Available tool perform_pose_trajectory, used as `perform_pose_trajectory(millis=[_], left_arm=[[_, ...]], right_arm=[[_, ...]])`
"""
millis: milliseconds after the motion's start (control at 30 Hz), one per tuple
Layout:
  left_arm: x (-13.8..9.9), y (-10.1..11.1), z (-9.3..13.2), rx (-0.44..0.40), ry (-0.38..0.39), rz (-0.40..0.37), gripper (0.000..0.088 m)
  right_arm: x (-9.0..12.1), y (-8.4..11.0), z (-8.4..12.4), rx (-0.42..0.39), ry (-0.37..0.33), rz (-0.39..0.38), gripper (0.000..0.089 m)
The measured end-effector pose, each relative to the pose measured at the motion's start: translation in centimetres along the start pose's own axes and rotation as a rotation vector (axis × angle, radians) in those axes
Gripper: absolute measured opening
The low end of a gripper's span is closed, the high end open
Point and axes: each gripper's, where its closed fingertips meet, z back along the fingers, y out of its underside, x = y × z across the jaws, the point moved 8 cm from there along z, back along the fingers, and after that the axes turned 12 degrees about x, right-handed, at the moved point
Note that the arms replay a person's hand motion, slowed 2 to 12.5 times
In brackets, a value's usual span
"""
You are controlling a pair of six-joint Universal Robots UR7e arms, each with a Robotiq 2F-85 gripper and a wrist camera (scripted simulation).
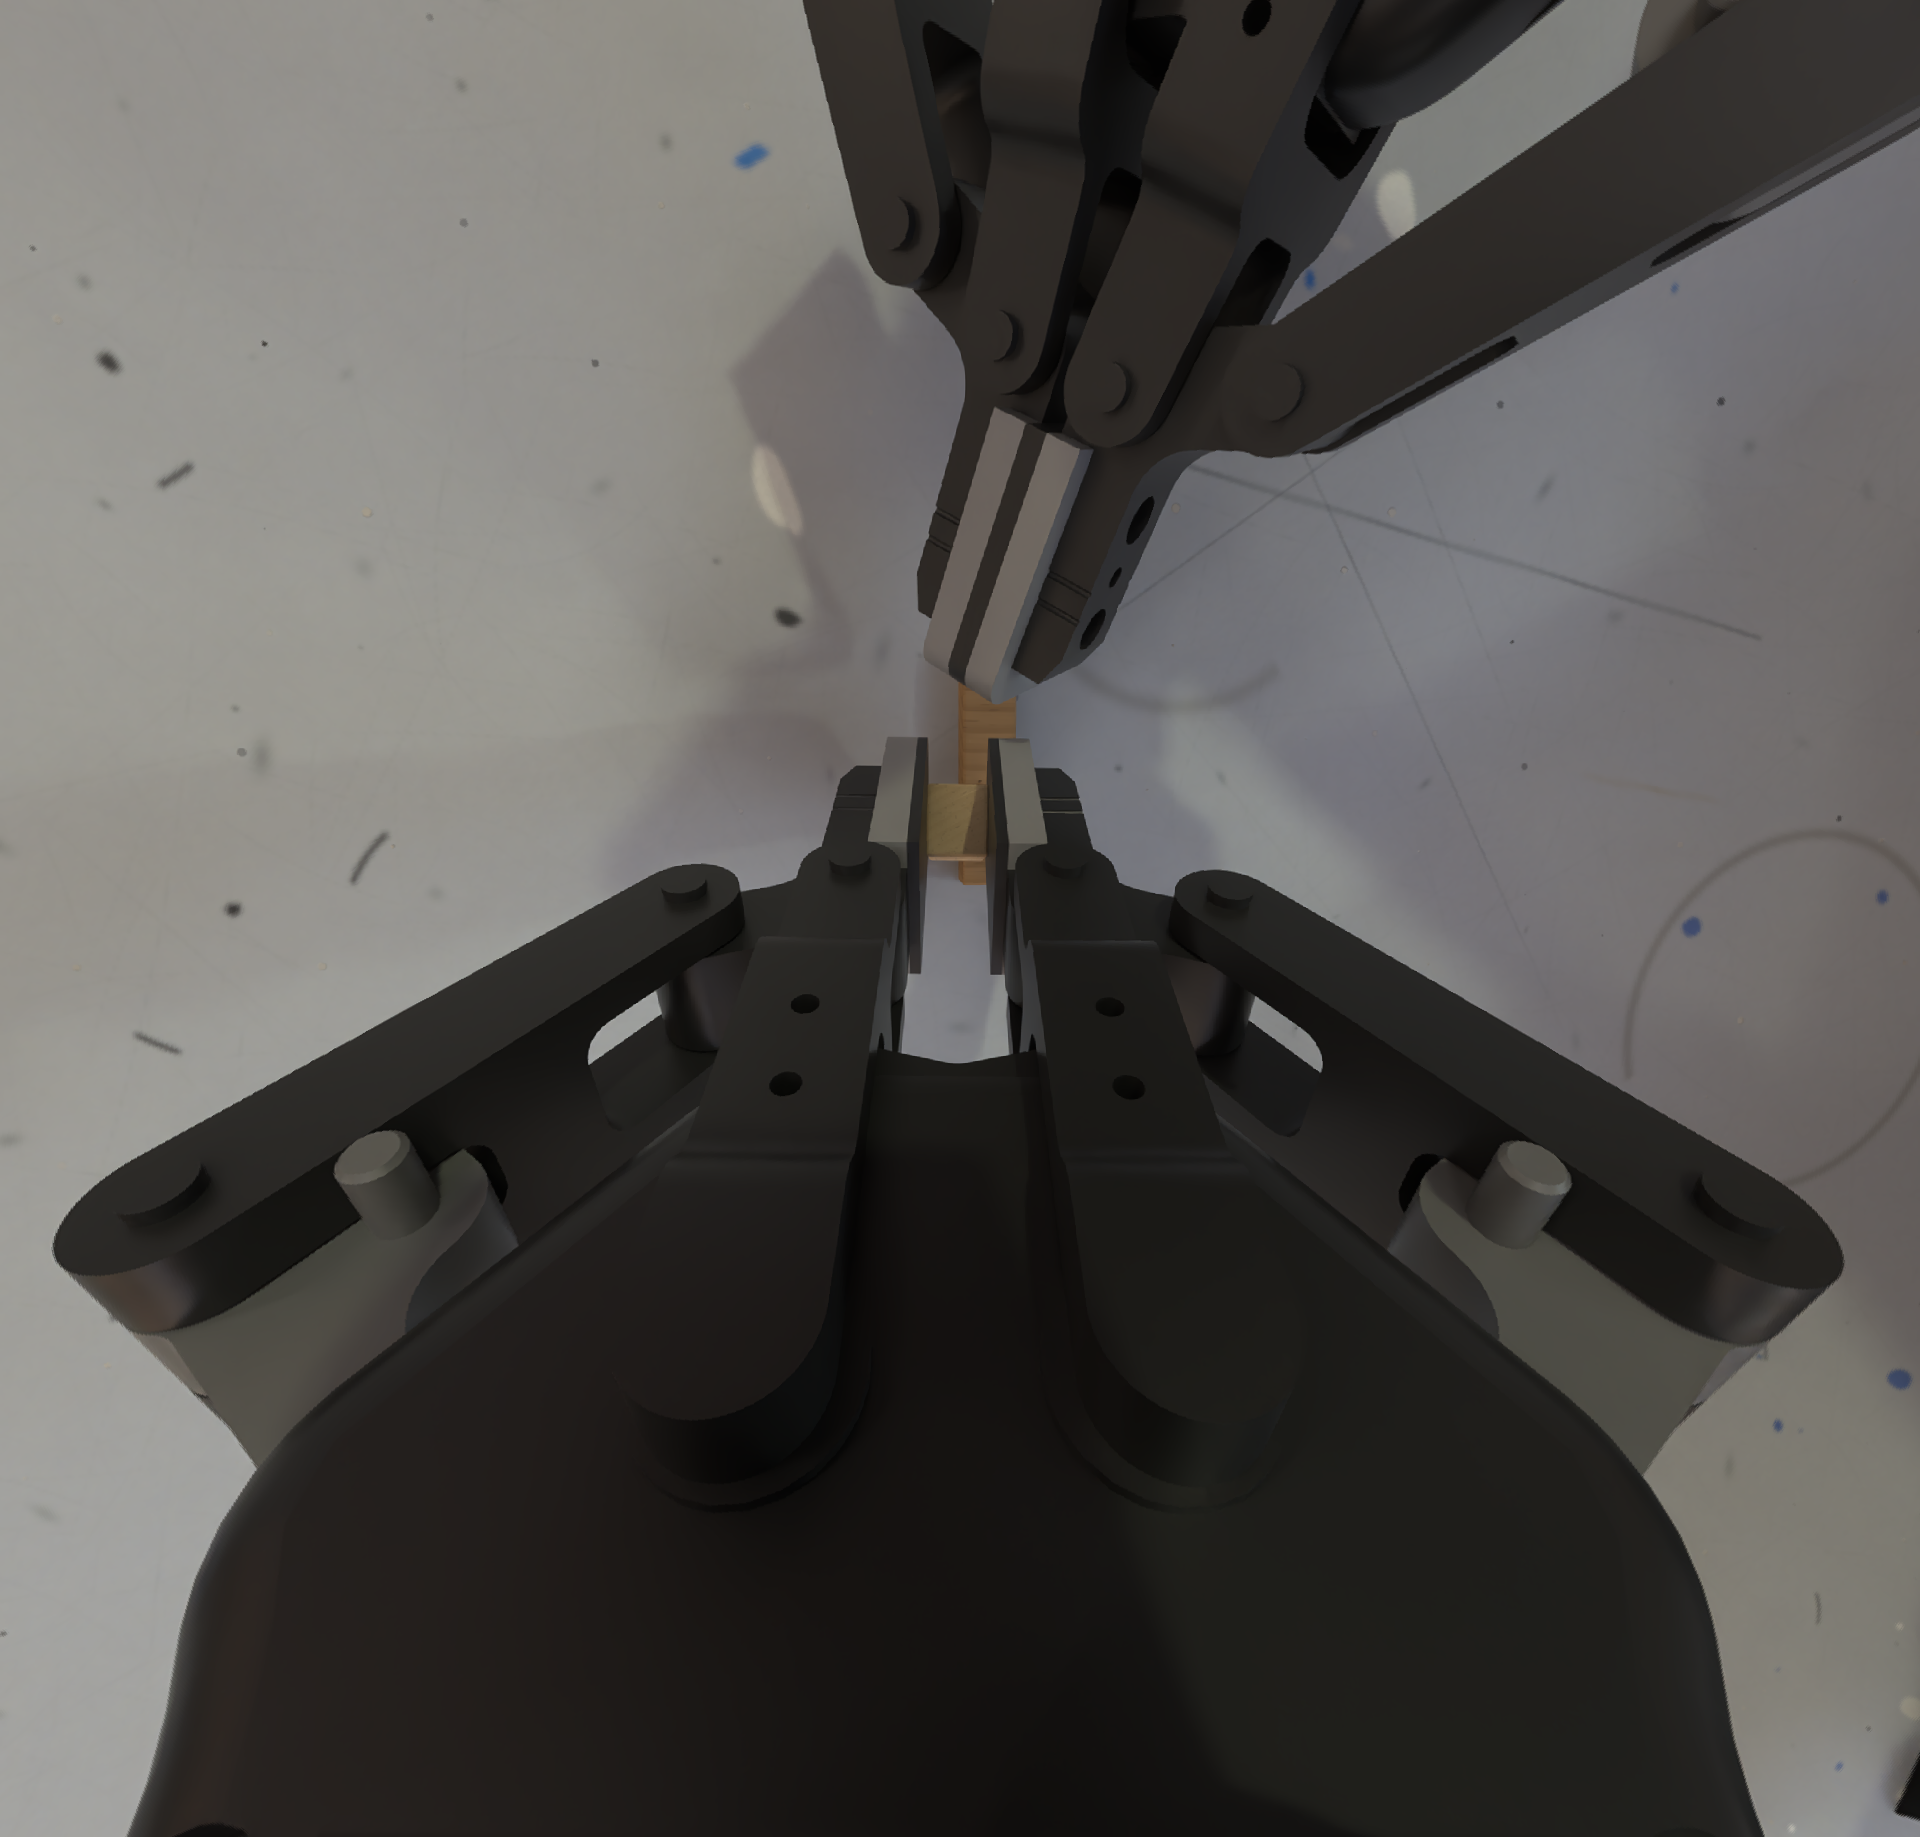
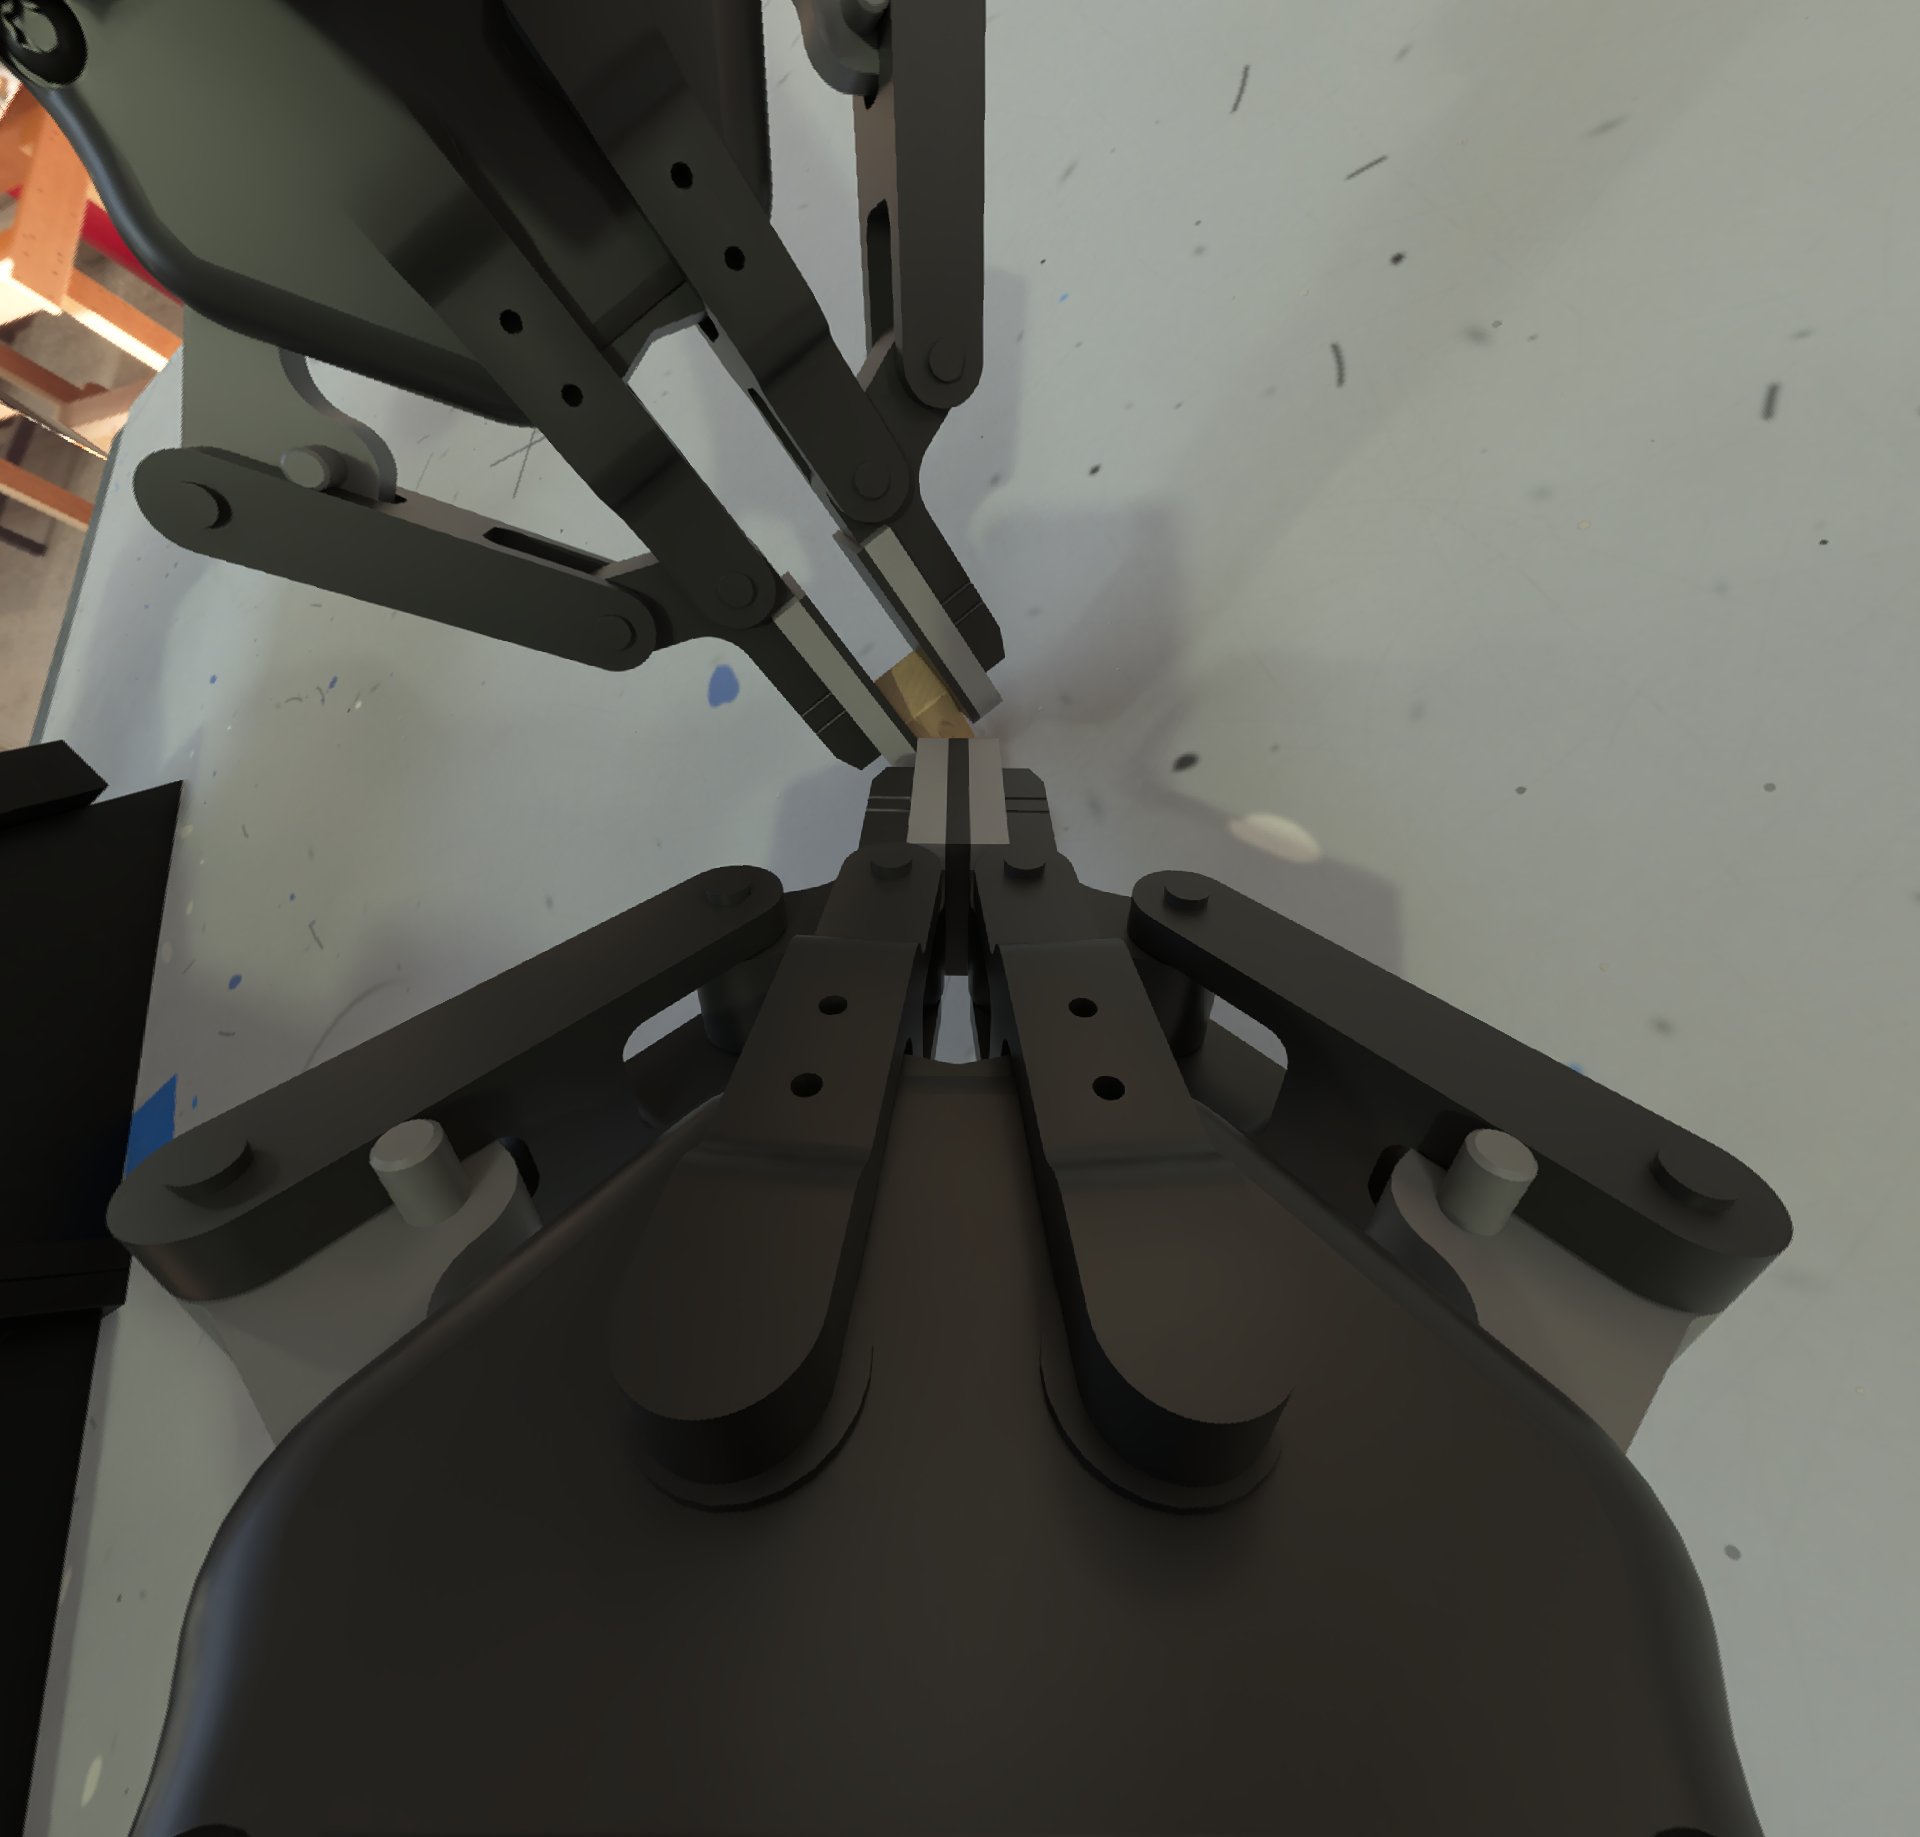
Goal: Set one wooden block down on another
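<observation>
Left gripper (image 1: 958, 785) clamped on block (image 1: 952, 819), directly above second block (image 1: 985, 725); right gripper (image 2: 958, 748) pressed together, empty, just beside.

Pale wooden block (image 1: 953, 819) grainy, matt; left tool (image 1: 957, 800) matt black; tabletop (image 1: 416, 540) scuffed, speckled grey.

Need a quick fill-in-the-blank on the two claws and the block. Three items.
1. The wooden block is clamped by the ___ claw.
2. The right claw has its jaws fully ___, with nothing between them.
3. In the wrist view of the left claw, the right claw enters from the ___ edge.
Missing words: left; shut; top.
</observation>
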Motion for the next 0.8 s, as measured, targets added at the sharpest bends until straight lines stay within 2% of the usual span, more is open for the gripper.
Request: perform_pose_trajectory(millis=[267,800], left_arm=[[-0.12,-0.09,-0.01,0.026,0.012,-0.025,0.0099],[-0.5,-0.53,-0.07,0.063,0.038,-0.098,0.01]], right_arm=[[-0.03,-0.25,0.37,-0.044,-0.04,-0.013,0.0],[-0.07,-0.08,0.63,-0.057,-0.005,-0.007,0.0]])
